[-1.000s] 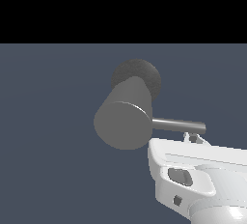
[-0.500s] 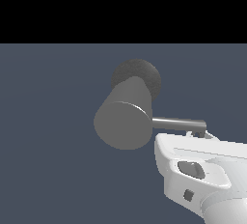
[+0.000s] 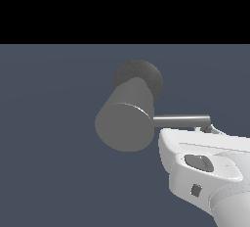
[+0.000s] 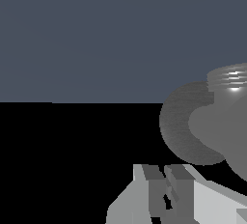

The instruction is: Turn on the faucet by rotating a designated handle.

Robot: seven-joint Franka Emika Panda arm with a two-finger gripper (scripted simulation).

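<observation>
In the exterior view, the faucet (image 3: 128,118) sits near frame centre: a thick matte grey cylinder with its flat round end toward the camera and its darker speckled base (image 3: 146,77) behind it at 1 o'clock. The handle (image 3: 181,121), a thin shiny rod, projects from the cylinder toward 3 o'clock and ends in a free tip.

Open floor surrounds the faucet from 6 o'clock round through 9 o'clock to 12 o'clock. The sector from 3 to 5 o'clock is occupied by the white gripper (image 3: 207,129) and its housing, which reaches the frame edge.

The gripper body lies just below the handle, with the dark fingertips close against the underside of the rod's outer end; contact cannot be confirmed. In the wrist view, the fingers (image 4: 182,189) stand near each other with a narrow gap between them, and nothing is seen in that gap. The faucet (image 4: 219,121) appears beyond them.
</observation>
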